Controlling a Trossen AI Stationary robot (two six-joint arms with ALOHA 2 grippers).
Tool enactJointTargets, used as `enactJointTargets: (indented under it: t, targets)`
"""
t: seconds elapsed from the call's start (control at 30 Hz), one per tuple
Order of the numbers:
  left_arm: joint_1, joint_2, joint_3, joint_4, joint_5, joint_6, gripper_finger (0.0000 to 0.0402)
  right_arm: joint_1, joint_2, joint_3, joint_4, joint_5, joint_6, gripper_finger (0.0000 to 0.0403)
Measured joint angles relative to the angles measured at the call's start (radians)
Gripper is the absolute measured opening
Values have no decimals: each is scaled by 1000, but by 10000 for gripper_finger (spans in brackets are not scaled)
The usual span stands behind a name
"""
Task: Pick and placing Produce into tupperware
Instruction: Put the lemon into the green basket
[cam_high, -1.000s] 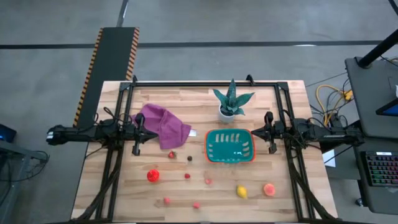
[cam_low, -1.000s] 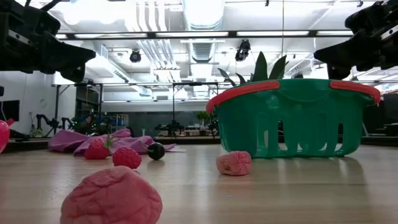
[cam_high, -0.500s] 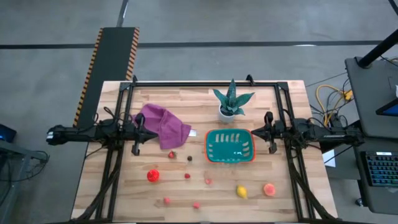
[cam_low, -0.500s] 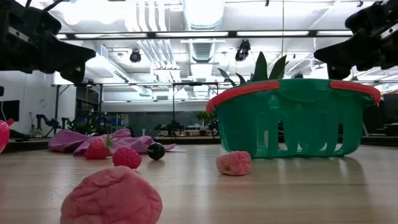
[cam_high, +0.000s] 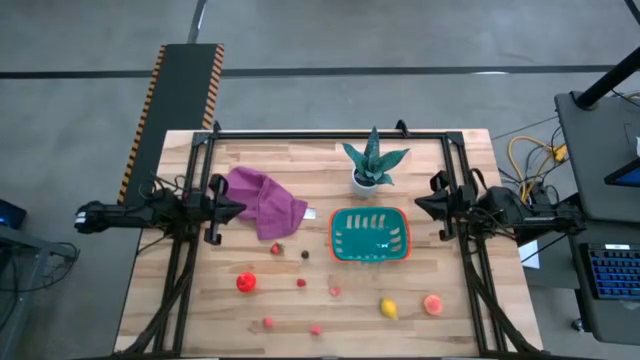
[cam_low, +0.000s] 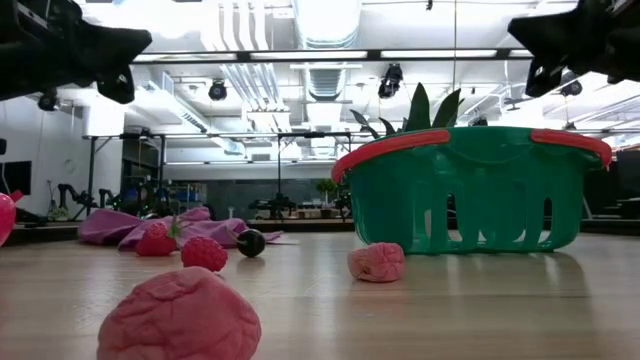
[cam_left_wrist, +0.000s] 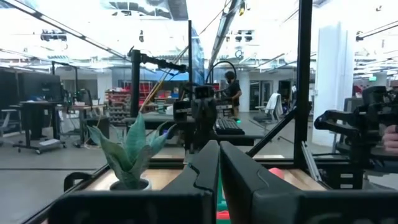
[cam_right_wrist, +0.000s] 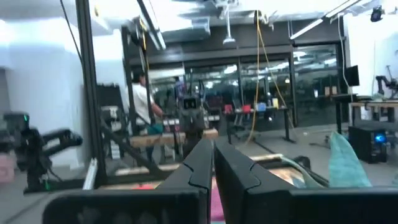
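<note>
The teal tupperware (cam_high: 370, 236) stands right of the table's middle, resting on its base; the low view shows its red rim (cam_low: 470, 185). Several small produce pieces lie loose on the wood near it: a red one (cam_high: 246, 282), a yellow one (cam_high: 388, 308), a peach one (cam_high: 433, 304), a dark one (cam_high: 305, 254) and pink ones (cam_low: 180, 315). My left gripper (cam_high: 238, 207) hovers shut at the table's left edge, tipped up and holding nothing. At the right edge my right gripper (cam_high: 418, 203) is likewise shut and tipped up. Both wrist views show the fingers together (cam_left_wrist: 219, 155) (cam_right_wrist: 212, 155).
A purple cloth (cam_high: 262, 200) lies crumpled at the far left, close to my left gripper. A green spiky plant in a white pot (cam_high: 372, 165) stands just beyond the tupperware. A black frame (cam_high: 330, 133) runs around the table. A person (cam_left_wrist: 233, 93) stands in the room beyond.
Both grippers have tipped their fingers upward and risen a little above the table's left and right edges, staying shut. The produce and the tupperware have not moved.
</note>
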Motion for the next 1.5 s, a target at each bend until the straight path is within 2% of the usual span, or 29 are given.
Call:
enactJointTargets:
  t: [0.23,0.33,0.43,0.53,0.7,0.87,1.1,1.23,1.37,1.5]
  targets:
    - [1,6,0,44,0,1,2,0,1,0,-5,-9,18,9]
    - [1,6,0,57,0,0,3,0,4,14,-18,-12,33,25]
    - [1,8,0,65,0,0,24,0,38,88,-93,-79,128,66]
    - [1,14,0,78,1,0,66,4,124,196,-213,-115,130,121]
    - [1,20,0,170,3,4,142,43,330,387,-273,-120,85,202]
    - [1,19,10,196,3,3,187,106,556,641,-438,-117,114,246]
    - [1,19,26,201,3,1,198,229,853,999,-823,-114,159,248]
    - [1,22,26,201,2,1,199,313,994,1195,-1061,-109,295,242]
    - [1,34,26,202,0,0,199,425,1114,1350,-1270,-12,446,240]
    - [1,45,26,203,0,0,199,545,1204,1451,-1395,71,620,240]
